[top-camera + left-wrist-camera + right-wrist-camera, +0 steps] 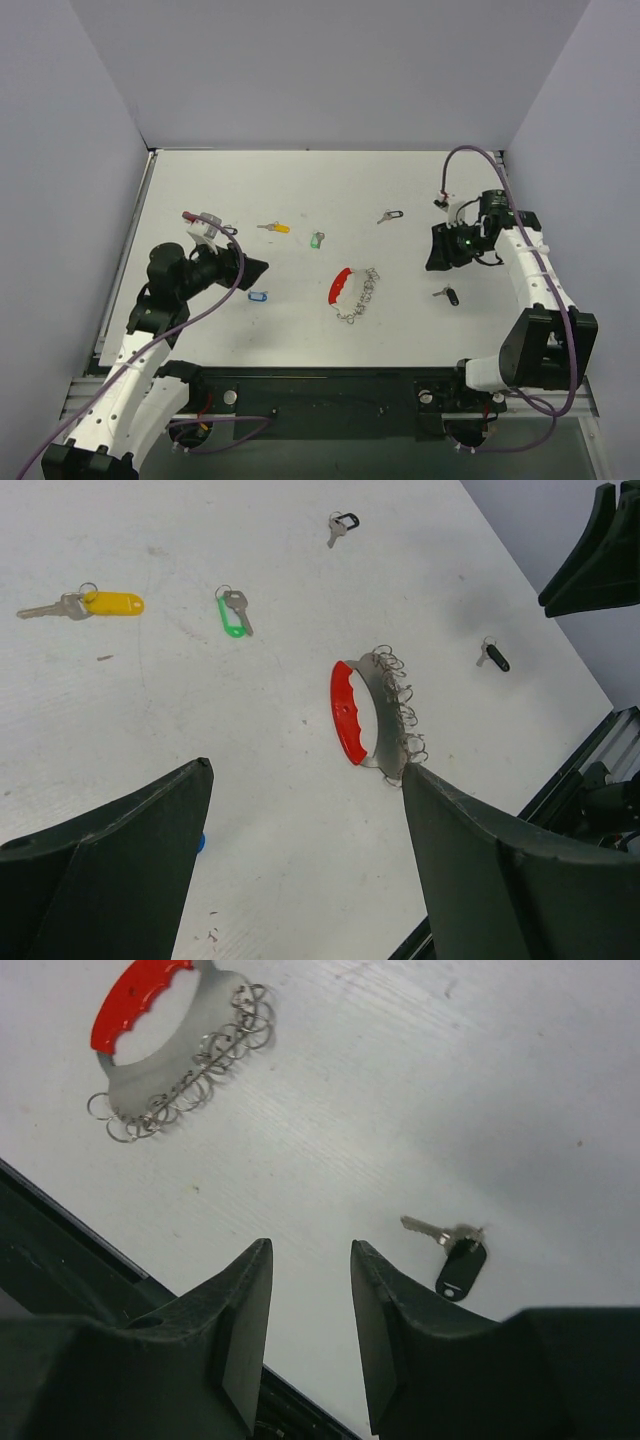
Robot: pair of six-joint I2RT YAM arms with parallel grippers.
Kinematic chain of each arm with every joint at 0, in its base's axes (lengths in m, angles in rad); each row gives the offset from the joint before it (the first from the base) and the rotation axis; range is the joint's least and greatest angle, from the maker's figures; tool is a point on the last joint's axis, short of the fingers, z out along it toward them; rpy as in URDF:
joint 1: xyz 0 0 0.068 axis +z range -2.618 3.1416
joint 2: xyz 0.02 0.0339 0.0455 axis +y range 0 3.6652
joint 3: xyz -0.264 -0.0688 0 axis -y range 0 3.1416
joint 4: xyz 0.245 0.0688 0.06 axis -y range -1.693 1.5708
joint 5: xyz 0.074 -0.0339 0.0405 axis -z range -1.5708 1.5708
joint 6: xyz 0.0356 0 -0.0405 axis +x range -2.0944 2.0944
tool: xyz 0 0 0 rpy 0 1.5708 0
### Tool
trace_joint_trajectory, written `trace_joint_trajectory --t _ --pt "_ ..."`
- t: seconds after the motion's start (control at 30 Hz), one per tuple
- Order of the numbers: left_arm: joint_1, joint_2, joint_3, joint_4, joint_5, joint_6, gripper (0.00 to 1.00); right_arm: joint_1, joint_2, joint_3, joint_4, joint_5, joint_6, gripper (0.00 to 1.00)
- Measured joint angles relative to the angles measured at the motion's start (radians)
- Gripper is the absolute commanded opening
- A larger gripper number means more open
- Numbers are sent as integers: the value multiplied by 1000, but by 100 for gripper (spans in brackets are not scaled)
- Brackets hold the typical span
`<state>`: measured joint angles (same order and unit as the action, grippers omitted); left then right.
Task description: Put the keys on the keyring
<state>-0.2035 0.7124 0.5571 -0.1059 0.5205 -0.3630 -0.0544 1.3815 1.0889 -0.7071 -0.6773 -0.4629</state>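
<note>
We look down on a white bench (300,190), matt and faintly streaked, which carries everything. The left jaws are dark, wedge-shaped plastic and stand wide apart with nothing between them. The right jaws are the same dark plastic with flat inner faces. They are parted by a narrow gap and also hold nothing.

The keyring (352,293) lies flat on the bench between the two pairs of jaws, touching neither. It is a curved red plastic band with finger notches, fixed to a flat silver metal plate. The plate's other edge carries a row of small wire loops. Its long axis runs from the near side of the bench toward the far side, leaning a little toward the right jaws at the far end. The red band bows toward the left jaws, and the loops face the right jaws.

The keys are small, flat and silver, each with a smooth plastic tag. The yellow-tagged key (273,228) lies ahead of the left jaws, its blade pointing away from the keyring. The green-tagged key (316,240) sits between that one and the keyring. The blue-tagged key (258,296) lies just beside the left jaws, partly hidden by them in the left wrist view. One black-tagged key (455,1255) lies near the right jaws, blade toward the keyring. We see another black-tagged key (390,215) beyond the keyring, well apart from both pairs of jaws.
</note>
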Motion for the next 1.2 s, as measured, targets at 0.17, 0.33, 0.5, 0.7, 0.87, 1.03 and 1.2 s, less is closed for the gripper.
trace_joint_trajectory --t 0.17,0.33,0.5,0.7,0.87,1.03,1.2 --pt "0 3 12 -42 -28 1 87 -145 -5 -45 2 38 26 33" --pt "2 2 19 -48 -31 1 87 -167 -6 -97 8 70 42 33" --pt "4 3 19 -48 -7 -2 87 -152 -7 -100 15 65 42 33" --pt "-32 34 19 -38 12 -40 87 -105 -29 -109 19 47 27 33" --pt "-217 73 19 -34 -71 -97 87 -53 -76 -131 22 14 -7 34" --pt "-464 135 20 -16 -238 -150 85 49 -88 -146 26 -7 -39 34" --pt "-613 259 19 44 -367 -193 82 141 -86 -149 27 -18 -43 34"
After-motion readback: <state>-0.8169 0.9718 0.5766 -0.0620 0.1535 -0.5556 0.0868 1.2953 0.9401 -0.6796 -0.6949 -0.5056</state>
